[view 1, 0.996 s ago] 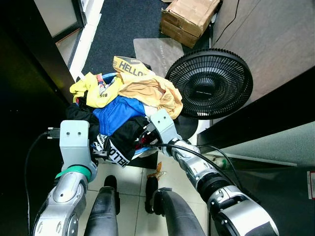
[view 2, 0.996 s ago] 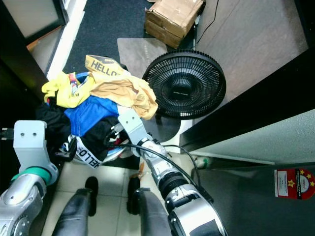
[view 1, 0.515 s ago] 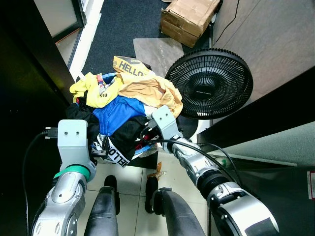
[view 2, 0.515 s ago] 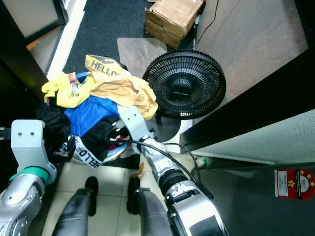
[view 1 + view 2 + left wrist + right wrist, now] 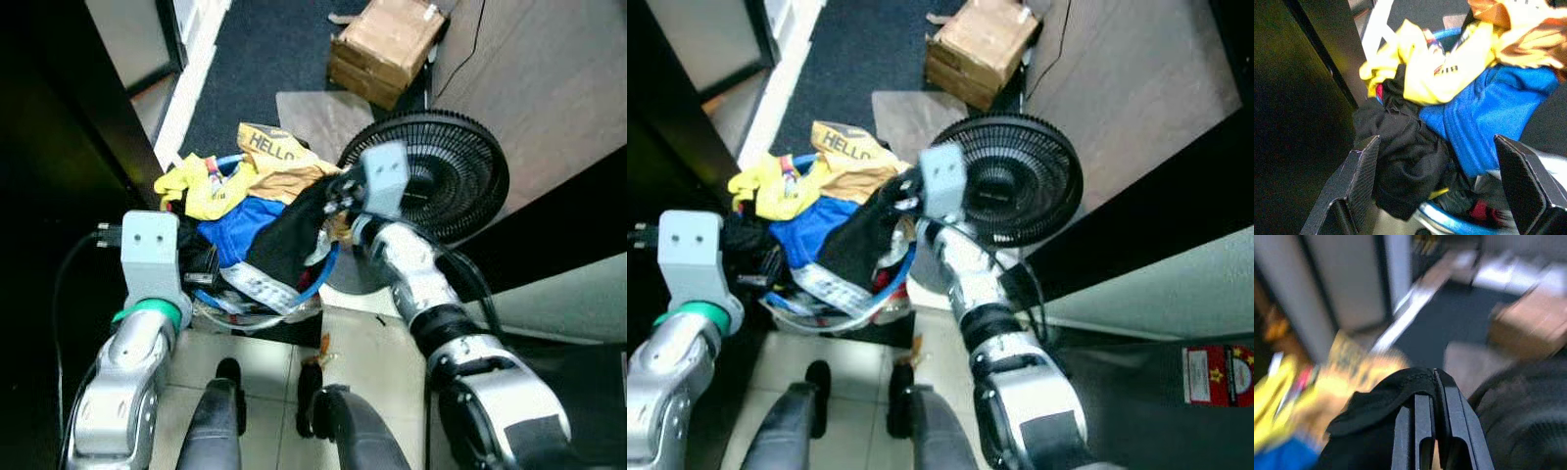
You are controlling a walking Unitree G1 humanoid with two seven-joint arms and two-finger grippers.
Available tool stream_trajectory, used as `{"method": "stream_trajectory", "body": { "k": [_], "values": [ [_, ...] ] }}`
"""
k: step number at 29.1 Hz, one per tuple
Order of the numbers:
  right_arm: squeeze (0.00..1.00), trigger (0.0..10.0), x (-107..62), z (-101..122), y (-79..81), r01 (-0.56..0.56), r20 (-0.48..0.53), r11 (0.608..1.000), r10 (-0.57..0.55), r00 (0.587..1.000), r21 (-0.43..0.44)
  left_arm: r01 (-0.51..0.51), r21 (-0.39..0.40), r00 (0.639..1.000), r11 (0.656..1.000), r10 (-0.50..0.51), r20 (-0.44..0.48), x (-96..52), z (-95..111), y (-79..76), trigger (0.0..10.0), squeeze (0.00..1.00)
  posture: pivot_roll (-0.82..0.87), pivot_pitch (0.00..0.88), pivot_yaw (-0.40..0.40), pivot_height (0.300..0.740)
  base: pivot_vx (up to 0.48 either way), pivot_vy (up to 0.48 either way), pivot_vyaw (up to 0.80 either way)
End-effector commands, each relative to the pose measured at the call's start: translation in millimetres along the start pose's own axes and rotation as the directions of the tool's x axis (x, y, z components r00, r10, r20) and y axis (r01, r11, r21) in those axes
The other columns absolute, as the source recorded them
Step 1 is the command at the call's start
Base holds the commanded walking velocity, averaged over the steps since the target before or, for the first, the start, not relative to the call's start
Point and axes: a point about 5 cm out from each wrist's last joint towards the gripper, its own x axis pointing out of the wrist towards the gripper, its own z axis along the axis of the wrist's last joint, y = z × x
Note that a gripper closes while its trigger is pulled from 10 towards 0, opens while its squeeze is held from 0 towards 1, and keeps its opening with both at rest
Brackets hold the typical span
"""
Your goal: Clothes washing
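Right gripper (image 5: 1432,396) has risen from the basket's (image 5: 315,284) near edge, fingers pinched on a black garment (image 5: 294,240) now hanging between them. Left gripper (image 5: 1442,183) stays spread beside the pile. Garment extraction underway.

The black garment (image 5: 291,240) was matt cloth; the blue shirt (image 5: 1498,112) had a ribbed weave. The fan (image 5: 460,186) grille looked black plastic, the box (image 5: 387,44) plain cardboard, the floor (image 5: 367,343) glossy tile.
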Motion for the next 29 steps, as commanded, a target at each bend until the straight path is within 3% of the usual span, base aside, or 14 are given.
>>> {"method": "stream_trajectory", "body": {
  "k": [1, 2, 3, 4, 8, 9, 12, 15, 18, 21, 23, 24, 26, 29],
  "values": [
    [0.00, 10.0, 3.4, 24, -11.8, 0.053, 0.116, 0.998, -0.055, 0.992, 0.014, 0.018, -0.003, 0.999, 1.000, -0.018, -0.028, 2.3, -8, -1.0, 10.0, 0.00, 0.12, 0.213, -0.037, 0.740, 0.000, 0.000, 0.00],
    [0.00, 10.0, 9.6, 51, -16.3, 0.072, 0.217, 0.997, -0.072, 0.974, 0.007, 0.022, 0.003, 1.000, 1.000, -0.022, -0.020, 5.6, -6, -0.4, 10.0, 0.00, 0.12, 0.199, -0.030, 0.740, 0.000, 0.000, 0.00],
    [0.00, 10.0, 9.6, 51, -16.3, 0.072, 0.217, 0.997, -0.072, 0.974, 0.007, 0.022, 0.003, 1.000, 1.000, -0.022, -0.020, 5.6, -6, -0.4, 10.0, 0.00, 0.12, 0.199, -0.030, 0.740, 0.000, 0.000, 0.00],
    [0.00, 10.0, 14.6, 78, -19.1, 0.087, 0.314, 0.996, -0.081, 0.946, -0.006, 0.026, 0.009, 1.000, 1.000, -0.026, -0.013, 8.4, -4, 0.0, 10.0, 0.00, 0.12, 0.184, -0.024, 0.740, 0.000, 0.000, 0.00],
    [0.00, 10.0, 19.8, 134, -24.2, 0.124, 0.502, 0.992, -0.100, 0.859, -0.015, 0.032, 0.022, 0.999, 0.999, -0.032, 0.000, 13.9, -1, 1.8, 10.0, 0.00, 0.14, 0.154, -0.013, 0.740, 0.000, 0.000, 0.00],
    [0.00, 10.0, 19.8, 134, -24.2, 0.124, 0.502, 0.992, -0.100, 0.859, -0.015, 0.032, 0.022, 0.999, 0.999, -0.032, 0.000, 13.9, -1, 1.8, 10.0, 0.00, 0.14, 0.154, -0.013, 0.740, 0.000, 0.000, 0.00],
    [0.00, 10.0, 16.3, 170, -24.9, 0.126, 0.613, 0.992, -0.104, 0.784, 0.008, 0.032, 0.031, 0.999, 0.999, -0.033, 0.012, 17.1, 2, 4.2, 10.0, 0.00, 0.14, 0.134, -0.007, 0.740, 0.000, 0.000, 0.00],
    [0.00, 10.0, 12.4, 182, -22.1, 0.119, 0.650, 0.993, -0.091, 0.754, 0.002, 0.034, 0.035, 0.999, 0.999, -0.034, 0.020, 19.3, 3, 5.0, 10.0, 0.00, 0.14, 0.124, -0.009, 0.740, 0.000, 0.000, 0.00],
    [0.00, 10.0, 9.7, 181, -17.8, 0.107, 0.649, 0.994, -0.074, 0.757, -0.012, 0.035, 0.034, 0.999, 0.999, -0.036, 0.031, 20.0, 5, 4.8, 10.0, 0.00, 0.13, 0.115, -0.011, 0.740, 0.000, 0.000, 0.00],
    [0.00, 10.0, 2.3, 159, -10.1, 0.088, 0.592, 0.995, -0.047, 0.805, -0.040, 0.040, 0.031, 0.997, 0.999, -0.042, 0.057, 21.7, 9, 3.4, 10.0, 0.00, 0.12, 0.102, -0.016, 0.740, 0.000, 0.000, 0.00],
    [0.00, 10.0, -12.0, 123, -7.7, 0.086, 0.490, 0.994, -0.043, 0.871, -0.065, 0.048, -0.006, 0.992, 0.999, -0.047, 0.120, 20.5, 21, -0.1, 10.0, 0.00, 0.11, 0.088, -0.029, 0.740, 0.000, 0.000, 0.00],
    [0.00, 10.0, -12.0, 123, -7.7, 0.086, 0.490, 0.994, -0.043, 0.871, -0.065, 0.048, -0.006, 0.992, 0.999, -0.047, 0.120, 20.5, 21, -0.1, 10.0, 0.00, 0.11, 0.088, -0.029, 0.740, 0.000, 0.000, 0.00],
    [0.00, 10.0, -30.0, 88, -12.0, 0.109, 0.375, 0.991, -0.072, 0.924, -0.077, 0.065, -0.020, 0.979, 0.998, -0.060, 0.194, 18.2, 34, -5.1, 10.0, 0.00, 0.09, 0.074, -0.037, 0.740, 0.000, 0.000, 0.00],
    [0.00, 10.0, -42.5, 68, -13.6, 0.120, 0.310, 0.989, -0.086, 0.947, -0.092, 0.088, 0.014, 0.967, 0.996, -0.089, 0.237, 17.7, 42, -11.2, 10.0, 0.00, 0.07, 0.066, -0.038, 0.740, 0.000, 0.000, 0.00]
  ]
}}
